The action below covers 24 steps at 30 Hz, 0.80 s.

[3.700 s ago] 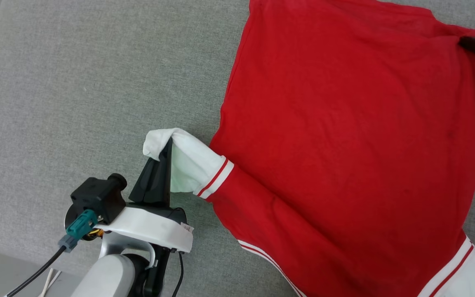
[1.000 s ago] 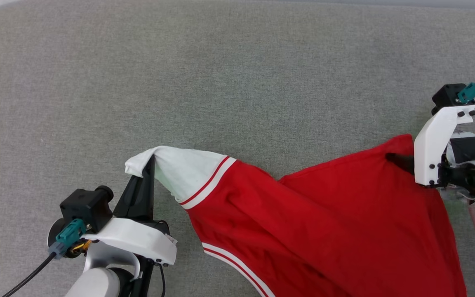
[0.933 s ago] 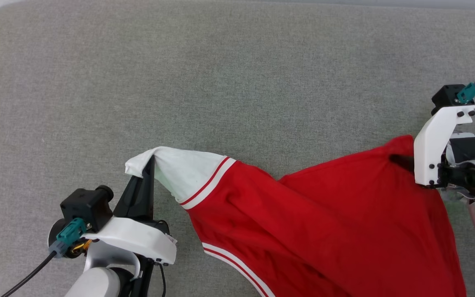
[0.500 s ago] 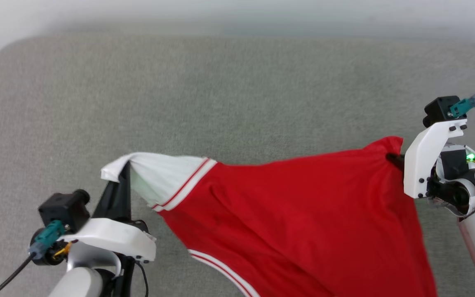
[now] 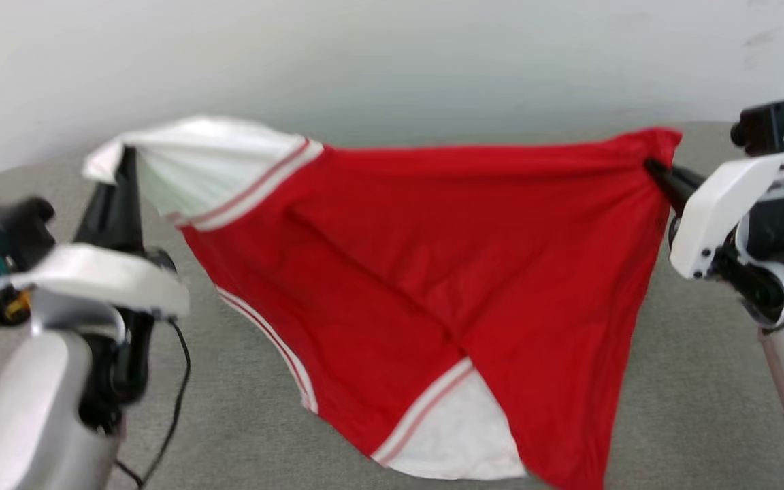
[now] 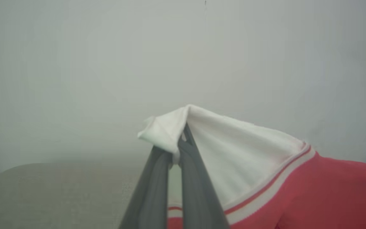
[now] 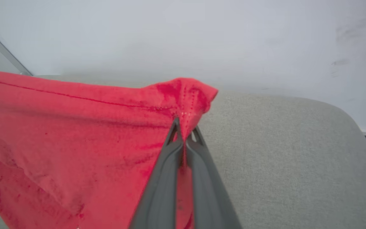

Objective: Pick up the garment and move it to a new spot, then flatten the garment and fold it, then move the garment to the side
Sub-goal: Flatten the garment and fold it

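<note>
While left tool (image 5: pixel 126 151) clamps white sleeve (image 5: pixel 208 170) at 10 o'clock, right tool (image 5: pixel 649 164) clamps red corner (image 5: pixel 654 139) at 2 o'clock; garment (image 5: pixel 433 238) hangs stretched between.

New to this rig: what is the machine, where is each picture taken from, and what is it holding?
It is a two-armed wheeled robot. The picture showing both arms comes from its head camera; the other two come from wrist cameras looking along each arm. The left arm's dark fingers are shut on a white sleeve end, the right arm's fingers on a red corner of the bright red soft fabric shirt, which hangs stretched between them over a grey padded surface.
</note>
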{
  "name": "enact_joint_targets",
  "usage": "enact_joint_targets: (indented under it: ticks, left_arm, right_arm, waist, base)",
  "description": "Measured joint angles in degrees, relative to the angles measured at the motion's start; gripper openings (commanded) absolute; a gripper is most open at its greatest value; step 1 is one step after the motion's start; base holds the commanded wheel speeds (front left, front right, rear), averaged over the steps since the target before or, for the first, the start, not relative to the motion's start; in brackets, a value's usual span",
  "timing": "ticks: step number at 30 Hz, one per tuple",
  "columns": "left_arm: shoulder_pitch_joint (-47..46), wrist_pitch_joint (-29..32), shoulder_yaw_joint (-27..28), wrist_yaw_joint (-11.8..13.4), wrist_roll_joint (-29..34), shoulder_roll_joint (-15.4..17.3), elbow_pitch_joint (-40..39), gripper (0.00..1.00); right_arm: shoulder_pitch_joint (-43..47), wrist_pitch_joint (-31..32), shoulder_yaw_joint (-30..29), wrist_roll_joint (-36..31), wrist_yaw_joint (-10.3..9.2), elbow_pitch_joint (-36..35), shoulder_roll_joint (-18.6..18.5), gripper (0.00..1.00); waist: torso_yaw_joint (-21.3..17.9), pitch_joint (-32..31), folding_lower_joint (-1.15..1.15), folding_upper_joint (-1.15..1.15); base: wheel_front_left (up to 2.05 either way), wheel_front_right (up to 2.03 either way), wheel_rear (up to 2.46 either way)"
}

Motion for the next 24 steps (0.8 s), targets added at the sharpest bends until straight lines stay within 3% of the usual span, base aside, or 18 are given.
enact_joint_targets:
  ticks: [11,24]
  left_arm:
    - [-23.86,3.23,0.25,-4.77,-0.88,-0.11,10.47,0.0]
    - [-59.19,5.69,-0.9,-8.1,5.36,2.76,18.89,0.0]
  right_arm:
    - [-13.79,-5.21,-4.09,-4.2,0.01,1.7,2.15,0.0]
    - [-40.8,-9.05,-5.93,-6.84,0.01,3.18,2.08,0.0]
  waist:
    - [-1.71,5.22,0.0,0.0]
    - [-2.46,21.34,0.01,0.0]
  base:
    - [0.0,0.0,0.0]
    - [0.0,0.0,0.0]
